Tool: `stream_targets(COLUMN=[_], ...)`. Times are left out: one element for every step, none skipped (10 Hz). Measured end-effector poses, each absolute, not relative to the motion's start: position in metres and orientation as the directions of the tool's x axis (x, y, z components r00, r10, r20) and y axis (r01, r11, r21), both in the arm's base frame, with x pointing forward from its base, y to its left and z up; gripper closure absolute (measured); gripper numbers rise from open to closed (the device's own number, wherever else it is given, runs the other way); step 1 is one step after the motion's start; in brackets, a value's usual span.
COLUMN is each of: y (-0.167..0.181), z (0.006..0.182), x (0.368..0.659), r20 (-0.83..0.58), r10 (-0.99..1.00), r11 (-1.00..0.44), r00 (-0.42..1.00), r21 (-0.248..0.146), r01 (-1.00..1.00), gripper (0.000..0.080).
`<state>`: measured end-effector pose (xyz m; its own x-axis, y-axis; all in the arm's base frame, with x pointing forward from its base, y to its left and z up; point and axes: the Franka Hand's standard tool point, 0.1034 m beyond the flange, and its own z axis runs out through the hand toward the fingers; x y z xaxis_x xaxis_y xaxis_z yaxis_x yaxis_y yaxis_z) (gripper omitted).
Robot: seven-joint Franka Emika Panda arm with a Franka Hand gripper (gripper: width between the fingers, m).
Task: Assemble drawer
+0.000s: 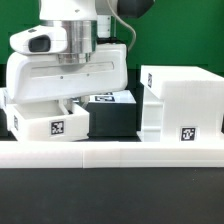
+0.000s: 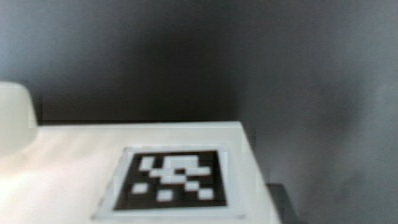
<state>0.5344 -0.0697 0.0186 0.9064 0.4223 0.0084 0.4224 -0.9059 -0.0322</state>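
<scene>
I can't read my hand [image 1: 73,92] from here. In the exterior view its fingertips are lost behind the near tray [image 1: 48,120], so whether the jaws stand spread or closed is beyond me, and the wrist view shows only one fingertip. The arm [image 1: 75,20] is cut off by that picture's top edge, and the box shell [image 1: 185,100] runs out past the exterior view's right. The small tag [image 1: 105,98] in the dark gap between tray and shell is too tiny to make out. The wrist view is soft throughout: the marker tag [image 2: 173,180] is smeared, the white surface [image 2: 71,170] under it runs out of frame, and the fingertip is only a pale rounded shape [image 2: 15,112] at the border.
</scene>
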Motion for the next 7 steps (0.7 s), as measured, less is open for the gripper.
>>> stream_targets(y=[-0.0681, -0.0686, -0.0688, -0.0688, -0.0691, -0.0666, -0.0626], z=[0.0188, 0.0183, 0.0175, 0.0173, 0.0168, 0.0160, 0.0163], x=[0.5323, 0.5331, 0.5326, 0.5325, 0.5323, 0.5333, 0.5332], r20=[-0.006, -0.003, -0.004, -0.004, -0.002, 0.005, 0.008], r10=[0.436, 0.436, 0.448, 0.448, 0.504, 0.589, 0.651], r11=[-0.899, -0.899, -0.893, -0.893, -0.863, -0.808, -0.758], r00=[0.900, 0.900, 0.894, 0.894, 0.864, 0.808, 0.759], r21=[-0.047, -0.044, -0.045, -0.045, -0.044, -0.035, -0.023], r01=[0.436, 0.436, 0.447, 0.447, 0.503, 0.589, 0.651], gripper=[0.0758, 0.0758, 0.0758, 0.0758, 0.0758, 0.0758, 0.0758])
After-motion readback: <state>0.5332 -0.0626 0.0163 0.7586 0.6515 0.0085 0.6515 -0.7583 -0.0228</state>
